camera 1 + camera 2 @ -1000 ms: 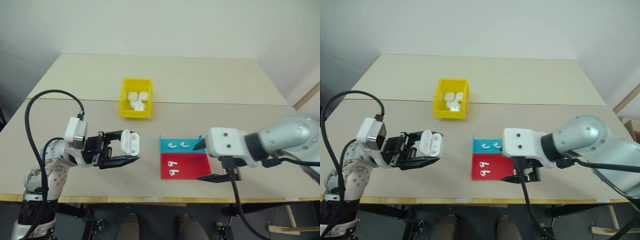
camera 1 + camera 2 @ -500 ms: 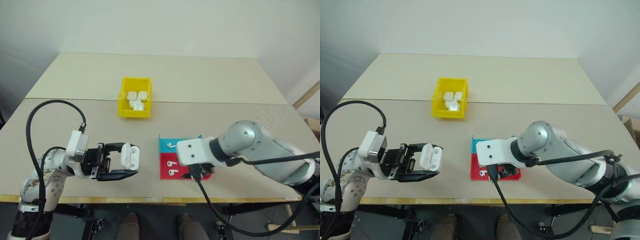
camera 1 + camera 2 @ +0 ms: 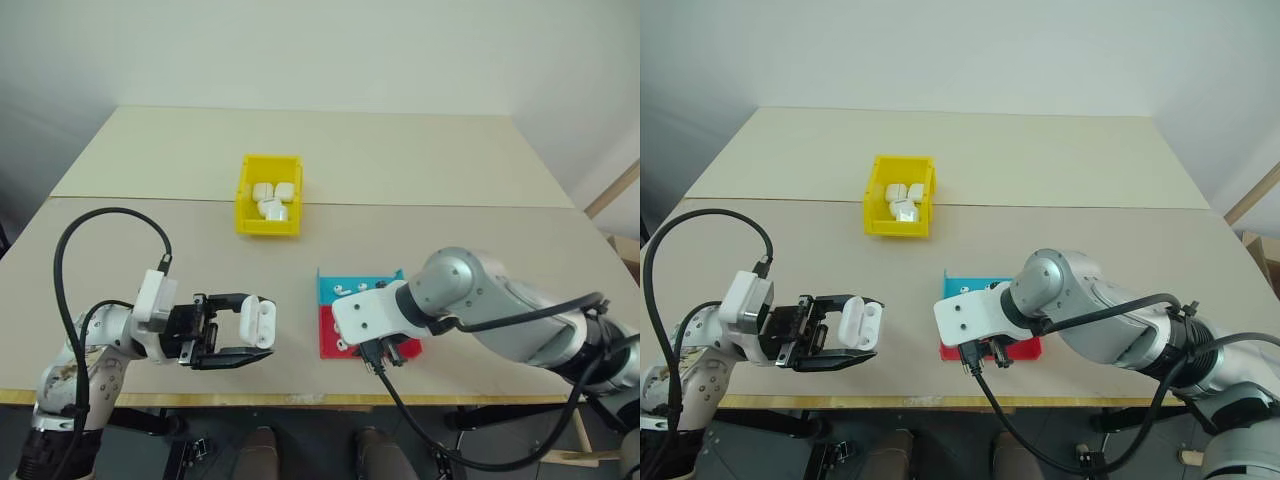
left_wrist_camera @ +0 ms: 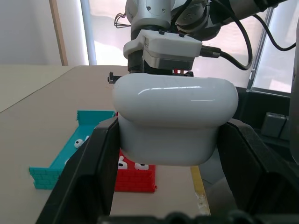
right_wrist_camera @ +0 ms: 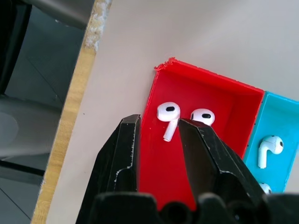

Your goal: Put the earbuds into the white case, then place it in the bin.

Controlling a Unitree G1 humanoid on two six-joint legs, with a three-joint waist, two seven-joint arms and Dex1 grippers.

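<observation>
We are fetching the first earbud (image 5: 167, 116) from the red tray (image 5: 168, 182) near the desk's (image 3: 420, 160) front edge, right claw (image 5: 159, 128) half-open around its stem, left claw (image 3: 252, 335) clamping the case (image 3: 258, 322); next, pinch and lift.

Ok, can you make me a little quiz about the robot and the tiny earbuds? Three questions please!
1. True or false: the left gripper is holding the white case.
2. Which tray is the right gripper reaching into? A) the blue tray B) the red tray C) the yellow bin
3. What is already lying inside the yellow bin?

Key
1. True. Its black fingers clamp the case from both sides.
2. B. Its fingertips sit on either side of an earbud in the red tray, jaws partly apart, not pinching it yet. The blue tray is next door.
3. A few white cases.
</observation>
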